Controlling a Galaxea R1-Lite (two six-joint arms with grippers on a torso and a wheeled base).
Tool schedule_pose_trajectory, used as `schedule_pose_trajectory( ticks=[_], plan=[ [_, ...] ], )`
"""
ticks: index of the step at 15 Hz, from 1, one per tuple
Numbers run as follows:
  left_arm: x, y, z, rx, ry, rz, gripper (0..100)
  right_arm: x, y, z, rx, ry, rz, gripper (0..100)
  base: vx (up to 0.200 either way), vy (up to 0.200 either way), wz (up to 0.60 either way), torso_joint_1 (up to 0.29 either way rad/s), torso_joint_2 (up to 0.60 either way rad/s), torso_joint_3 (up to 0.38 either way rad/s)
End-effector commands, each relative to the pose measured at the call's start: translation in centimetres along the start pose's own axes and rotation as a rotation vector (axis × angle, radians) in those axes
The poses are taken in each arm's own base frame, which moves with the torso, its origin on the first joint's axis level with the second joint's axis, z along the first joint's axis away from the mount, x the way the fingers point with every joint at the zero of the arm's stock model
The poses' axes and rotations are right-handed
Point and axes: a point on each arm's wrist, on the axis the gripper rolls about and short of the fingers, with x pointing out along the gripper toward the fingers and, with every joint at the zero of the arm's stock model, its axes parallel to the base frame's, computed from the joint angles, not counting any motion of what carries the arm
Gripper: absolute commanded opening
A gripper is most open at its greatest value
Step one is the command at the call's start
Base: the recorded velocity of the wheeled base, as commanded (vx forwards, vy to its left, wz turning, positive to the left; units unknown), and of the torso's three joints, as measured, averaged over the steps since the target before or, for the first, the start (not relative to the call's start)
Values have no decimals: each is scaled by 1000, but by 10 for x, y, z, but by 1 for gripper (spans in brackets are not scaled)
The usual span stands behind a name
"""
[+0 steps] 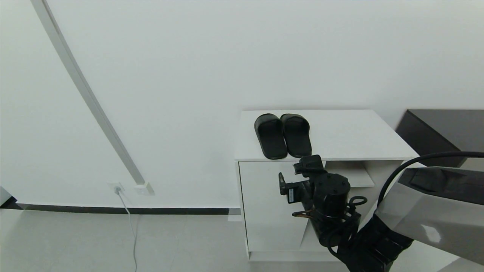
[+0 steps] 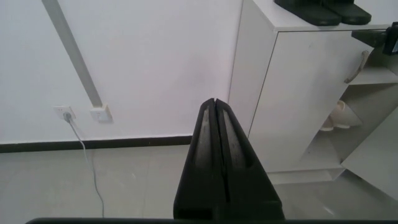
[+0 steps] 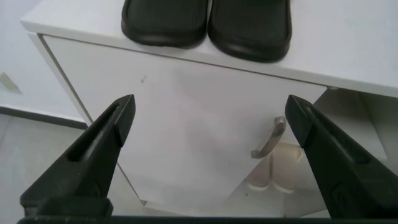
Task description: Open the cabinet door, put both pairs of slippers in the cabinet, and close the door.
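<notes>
1. The white cabinet [image 1: 351, 132] stands against the wall at about 4 o'clock from the centre of the head view.
2. The black slippers [image 1: 283, 135] lie side by side and touching on the cabinet top, in its 9 o'clock half. They run lengthwise from 12 to 6 o'clock, with their near ends at the front edge.
3. The left door [image 1: 264, 204] is closed. Its curved metal handle [image 3: 268, 138] sits upright near the door's 3 o'clock edge, in the upper part.
4. The compartment at 3 o'clock of that door is open to view, and a shelf [image 1: 351, 175] shows just under the top.
5. The pale slippers [image 3: 280, 174] stand inside, lower down and just past the door edge.
6. The right gripper [image 3: 209, 106] hangs at 6 o'clock of the black slippers, facing the left door. Its fingers are spread wide, it holds nothing, and it is clear of both handle and door.
7. The left gripper [image 2: 214, 106] is held up and well apart from the cabinet, off its 9 o'clock side. Its fingers are pressed together with nothing between them.
8. A wall socket [image 1: 115, 186] with a cable [image 1: 130, 226] sits at 9 o'clock of the cabinet, at the foot of a slanting grey strip [image 1: 87, 94].
9. A dark unit [image 1: 442, 132] stands at 3 o'clock of the cabinet.
</notes>
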Motion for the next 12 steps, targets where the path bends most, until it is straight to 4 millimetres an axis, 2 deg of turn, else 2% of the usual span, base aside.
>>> schedule_pose_trajectory(
  ticks=[1, 3, 4, 5, 8, 11, 12],
  plan=[
    [0, 0, 0, 0, 1, 0, 0, 0, 0, 0, 1, -1, 2, 100, 0, 0, 0, 0, 0, 0],
    [0, 0, 0, 1, 1, 0, 0, -6, 2, 3, 24, -37, 46, 100, 0, 0, 0, 0, 0, 0],
    [0, 0, 0, 4, 1, 0, 0, -1, 1, 11, 32, -53, 49, 100, 0, 0, 0, 0, 0, 0],
    [0, 0, 0, 4, 0, 0, 0, 9, -4, 28, 50, -62, 26, 100, 0, 0, 0, 0, 0, 0],
    [0, 0, 0, 9, 1, 0, 0, 14, -7, 78, 118, 0, 19, 100, 0, 0, 0, 0, 0, 0],
    [0, 0, 0, 8, 0, 0, 0, 19, -5, 107, 180, 72, 14, 100, 0, 0, 0, 0, 0, 0],
    [0, 0, 0, 8, 1, 0, 0, 20, -5, 112, 200, 92, 11, 100, 0, 0, 0, 0, 0, 0]
  ],
)
